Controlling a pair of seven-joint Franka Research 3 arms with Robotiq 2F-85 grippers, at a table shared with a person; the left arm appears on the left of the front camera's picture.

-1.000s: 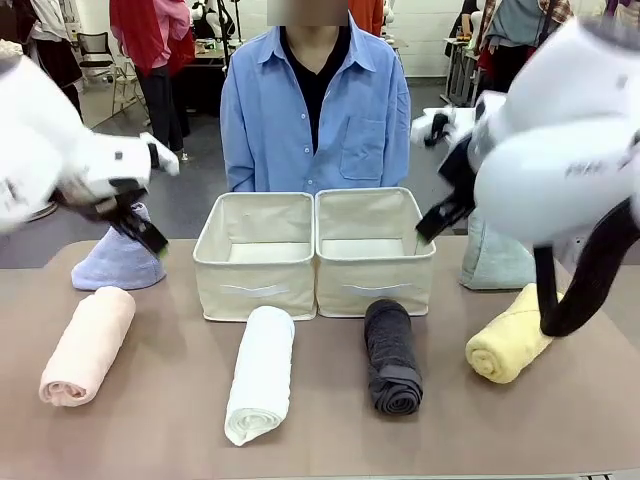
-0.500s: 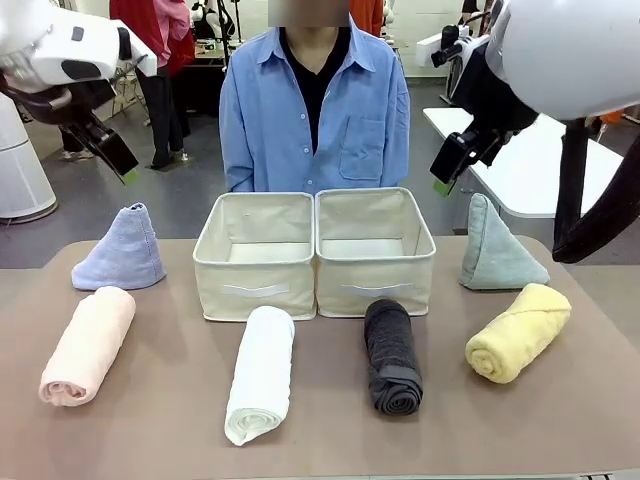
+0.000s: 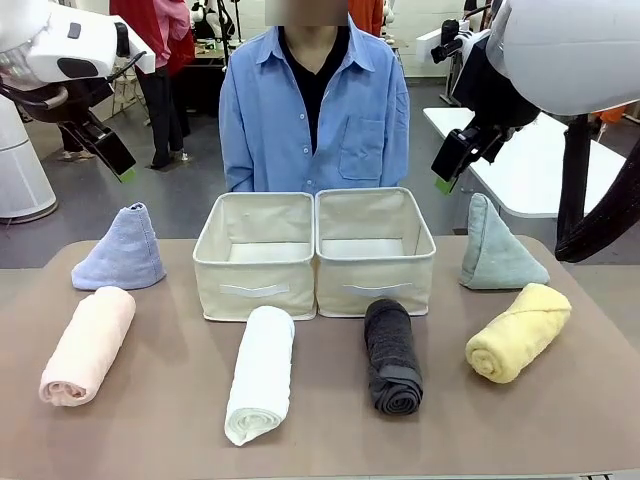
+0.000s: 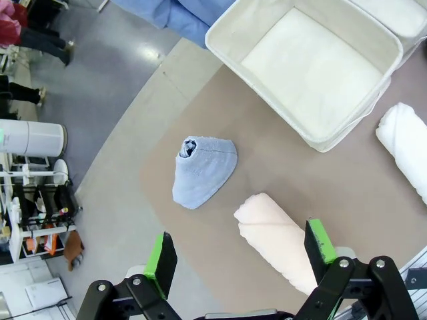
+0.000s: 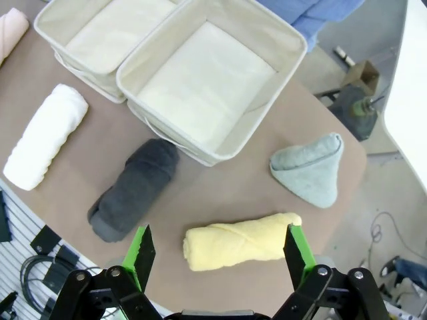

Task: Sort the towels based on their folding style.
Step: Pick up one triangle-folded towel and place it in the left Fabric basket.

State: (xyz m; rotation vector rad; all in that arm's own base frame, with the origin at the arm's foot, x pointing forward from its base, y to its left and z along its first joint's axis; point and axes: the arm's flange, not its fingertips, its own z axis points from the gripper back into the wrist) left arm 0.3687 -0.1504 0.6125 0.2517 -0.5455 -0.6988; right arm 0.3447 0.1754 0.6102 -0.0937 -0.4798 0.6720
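The left wrist view's edge crops the rolled white terry towel. The right wrist view's corner crops the rolled pink terry towel.

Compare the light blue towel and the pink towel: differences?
The light blue towel stands as a cone; the pink towel lies as a rolled cylinder. The light blue towel sits farther from the robot, the pink towel nearer. Both rest on the table, outside the boxes.

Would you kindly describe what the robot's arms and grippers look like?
The left arm and right arm have smooth, rounded white shells with dark joints. A thick black cable runs along the right one. The left gripper and right gripper are black, with bolted linkage fingers tipped in bright green pads.
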